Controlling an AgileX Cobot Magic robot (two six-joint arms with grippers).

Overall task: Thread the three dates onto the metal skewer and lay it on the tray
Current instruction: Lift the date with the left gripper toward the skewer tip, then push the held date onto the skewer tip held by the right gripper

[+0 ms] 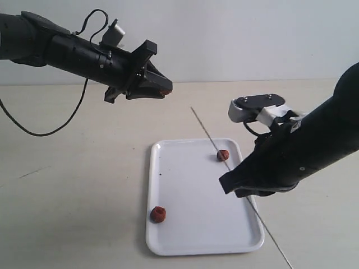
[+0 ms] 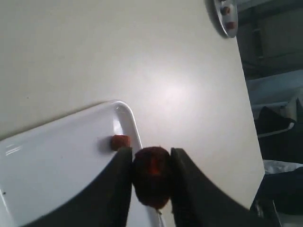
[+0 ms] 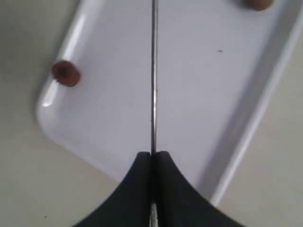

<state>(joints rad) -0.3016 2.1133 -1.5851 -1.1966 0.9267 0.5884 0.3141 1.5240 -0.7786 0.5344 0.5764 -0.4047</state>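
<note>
My left gripper (image 1: 166, 88) hangs above the table behind the tray, shut on a dark reddish-brown date (image 2: 151, 176) that fills the gap between its black fingers (image 2: 118, 189). My right gripper (image 1: 226, 185) is shut on the thin metal skewer (image 1: 205, 130), which runs slanted over the white tray (image 1: 190, 196) with its bare tip pointing toward the left gripper. The skewer (image 3: 153, 71) carries no date in the right wrist view. One date (image 1: 222, 155) lies on the tray near its far right corner, close to the skewer line. Another date (image 1: 158, 214) lies near the front left corner.
A black cable (image 1: 33, 131) loops over the table at the left. The skewer's rear end (image 1: 280, 252) sticks out past the tray's front right corner. A round grey object (image 2: 222, 16) shows at the table's far edge in the left wrist view.
</note>
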